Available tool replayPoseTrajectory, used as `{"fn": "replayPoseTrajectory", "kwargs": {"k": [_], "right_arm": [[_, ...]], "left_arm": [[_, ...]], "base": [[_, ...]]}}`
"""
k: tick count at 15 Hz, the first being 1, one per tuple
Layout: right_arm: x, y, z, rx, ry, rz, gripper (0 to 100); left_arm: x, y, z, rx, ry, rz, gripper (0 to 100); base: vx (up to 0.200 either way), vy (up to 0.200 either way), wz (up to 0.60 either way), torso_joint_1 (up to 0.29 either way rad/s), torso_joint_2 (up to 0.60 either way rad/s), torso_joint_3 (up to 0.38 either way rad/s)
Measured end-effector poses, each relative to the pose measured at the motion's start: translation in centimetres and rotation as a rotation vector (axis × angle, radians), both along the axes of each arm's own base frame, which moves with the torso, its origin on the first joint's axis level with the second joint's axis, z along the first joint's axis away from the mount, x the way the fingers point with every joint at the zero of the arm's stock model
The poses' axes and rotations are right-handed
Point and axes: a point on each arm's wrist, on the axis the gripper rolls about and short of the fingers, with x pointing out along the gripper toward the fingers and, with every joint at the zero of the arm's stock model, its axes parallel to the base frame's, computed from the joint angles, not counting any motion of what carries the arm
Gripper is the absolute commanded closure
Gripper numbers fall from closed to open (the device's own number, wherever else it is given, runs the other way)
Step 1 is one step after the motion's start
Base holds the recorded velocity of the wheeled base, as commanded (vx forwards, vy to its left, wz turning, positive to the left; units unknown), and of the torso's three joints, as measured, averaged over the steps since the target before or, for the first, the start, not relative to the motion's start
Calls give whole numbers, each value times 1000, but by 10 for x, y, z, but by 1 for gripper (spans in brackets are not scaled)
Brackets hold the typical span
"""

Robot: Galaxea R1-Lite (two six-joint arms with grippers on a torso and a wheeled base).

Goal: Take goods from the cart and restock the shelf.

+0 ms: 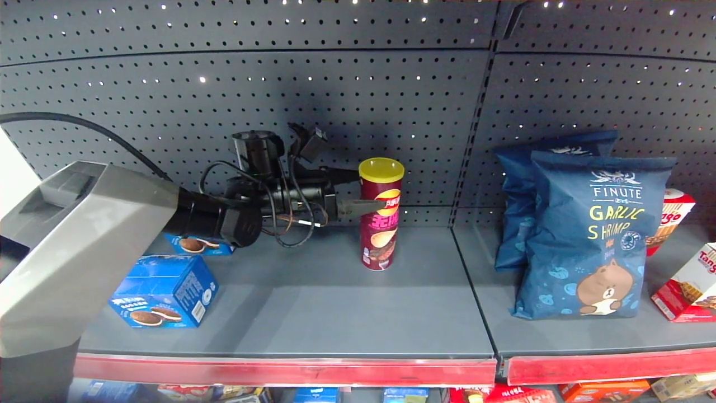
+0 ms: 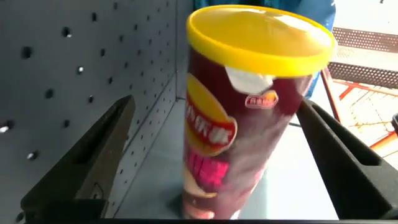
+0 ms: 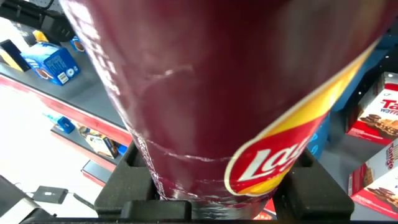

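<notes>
Currently the chip can [image 1: 380,224] stands upright near the middle of the grey shelf [image 1: 335,302], its yellow lid [image 1: 381,169] on, close to the pegboard back wall [image 1: 335,89]; the left gripper [image 1: 372,191] reaches it from 9 o'clock, level with the can's upper half. Its fingers [image 2: 81,168] are spread, one on each side of the can; the left wrist view shows a gap between each finger and the can, so nothing is pinched.

At 8 o'clock from the can, near the shelf's front edge, lies a blue biscuit box [image 1: 165,291]; a second, flatter biscuit pack [image 1: 198,245] sits farther back, partly under the left arm. At 3 o'clock, on the next shelf board, two dark blue snack bags [image 1: 587,240] stand one behind the other; beyond them, at the far 3 to 4 o'clock edge, lean red boxes [image 1: 685,285].

The right gripper [image 3: 211,193] is closed on a second can [image 3: 205,93], dark red like the first; its black fingers press the can from both sides, and the can looms very close to the wrist camera.
</notes>
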Motion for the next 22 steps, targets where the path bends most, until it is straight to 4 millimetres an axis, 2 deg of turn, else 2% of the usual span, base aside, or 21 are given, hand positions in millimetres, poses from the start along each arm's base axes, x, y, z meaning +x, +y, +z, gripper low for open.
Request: {"fn": "replayPoseTrajectory", "kwargs": {"k": [11, 20, 21, 22], "right_arm": [[0, 0, -1, -1, 1, 0, 100], [-1, 0, -1, 0, 1, 0, 100], [-1, 0, -1, 0, 0, 0, 100], [-1, 0, -1, -1, 1, 0, 100]], "left_arm": [[-5, -30, -9, 17, 13, 82, 0], [-6, -37, -11, 23, 6, 156, 0], [-6, -37, -11, 22, 4, 156, 100], [-6, -37, -10, 22, 3, 157, 100]], "base": [[0, 0, 0, 0, 0, 0], [0, 0, 0, 0, 0, 0], [0, 0, 0, 0, 0, 0], [0, 0, 0, 0, 0, 0]]}}
